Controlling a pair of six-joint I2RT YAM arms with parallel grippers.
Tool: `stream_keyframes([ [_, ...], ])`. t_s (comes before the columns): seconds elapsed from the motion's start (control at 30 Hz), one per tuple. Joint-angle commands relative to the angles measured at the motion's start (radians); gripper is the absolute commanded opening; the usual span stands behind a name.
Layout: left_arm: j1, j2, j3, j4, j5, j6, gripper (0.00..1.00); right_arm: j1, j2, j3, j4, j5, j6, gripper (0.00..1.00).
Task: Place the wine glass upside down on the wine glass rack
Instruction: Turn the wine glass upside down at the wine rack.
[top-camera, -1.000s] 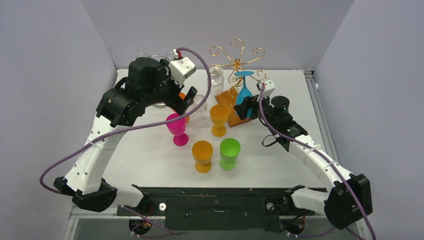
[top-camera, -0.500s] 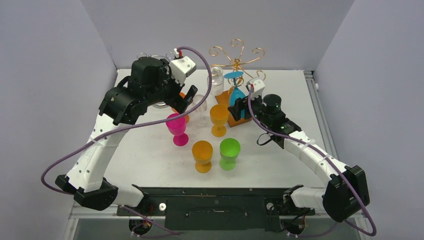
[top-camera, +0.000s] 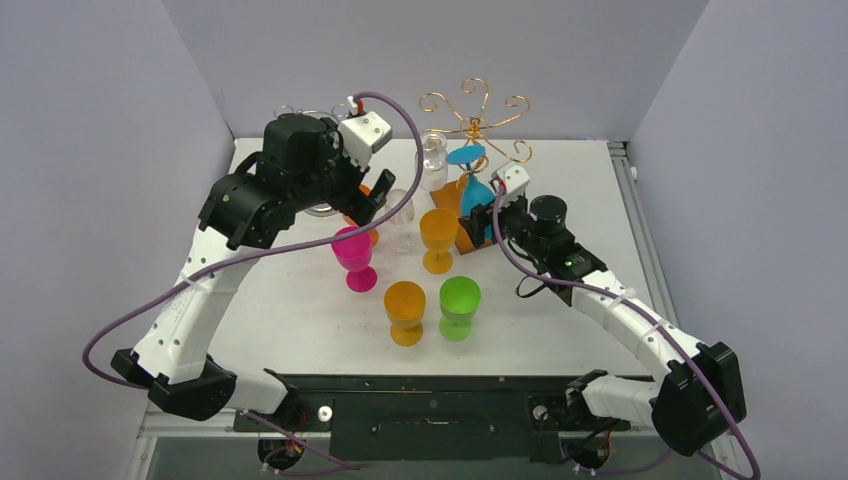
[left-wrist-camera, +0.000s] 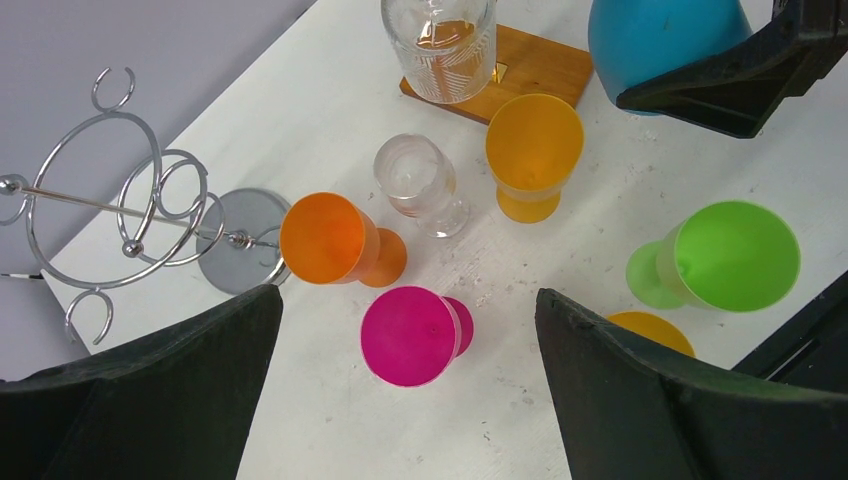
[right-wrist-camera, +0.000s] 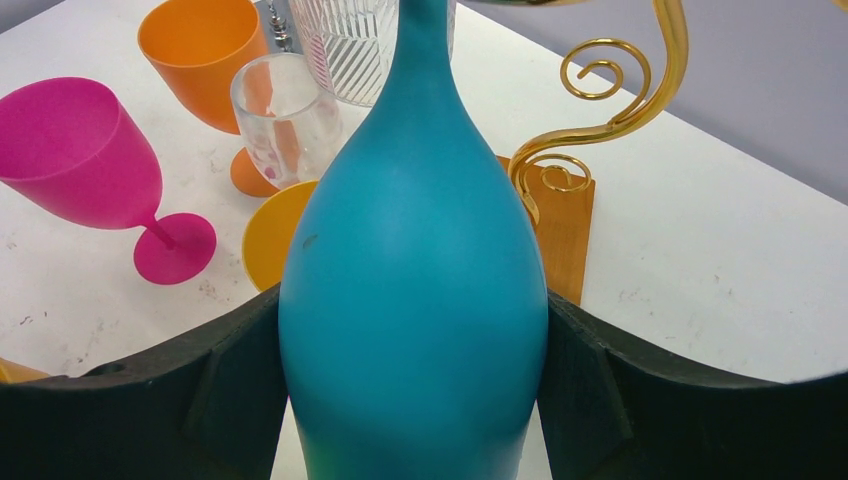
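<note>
Right fingers clasp the upside-down blue wine glass by its bowl, foot up so it can hang on the gold rack just beyond them; left fingers hover spread and empty.

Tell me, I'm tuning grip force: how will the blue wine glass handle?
The blue wine glass looks like opaque matte plastic: probably light, not brittle. Its smooth bowl tapers inside the right gripper, so it might slip or tilt.

Light is bright and even, with only faint soft shadows on the table. All three views are sharp.
</note>
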Motion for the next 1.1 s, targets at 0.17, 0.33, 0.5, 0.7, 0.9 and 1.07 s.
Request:
stream_keyframes([
  [0.17, 0.003, 0.012, 0.056, 0.015, -0.011, -0.025, 0.96, 0.01, -0.045, -0.041, 0.1, 0.01, -0.053, 0.44],
  [0.33, 0.004, 0.017, 0.057, 0.018, -0.035, -0.024, 0.96, 0.014, -0.094, -0.129, 0.201, 0.053, -0.039, 0.44],
  [0.5, 0.003, 0.021, 0.061, 0.02, -0.036, -0.027, 0.96, 0.014, -0.11, -0.173, 0.272, 0.088, -0.013, 0.46],
  [0.7, 0.003, 0.019, 0.06, 0.024, -0.038, -0.027, 0.96, 0.001, -0.07, -0.182, 0.313, 0.114, 0.067, 0.53],
  [0.9, 0.003, 0.029, 0.075, 0.011, -0.043, -0.023, 0.96, -0.008, -0.028, -0.152, 0.239, 0.103, 0.134, 0.79],
  [1.07, 0.004, 0.038, 0.078, -0.002, -0.043, -0.026, 0.96, -0.007, -0.089, -0.142, 0.144, 0.103, 0.171, 0.8],
])
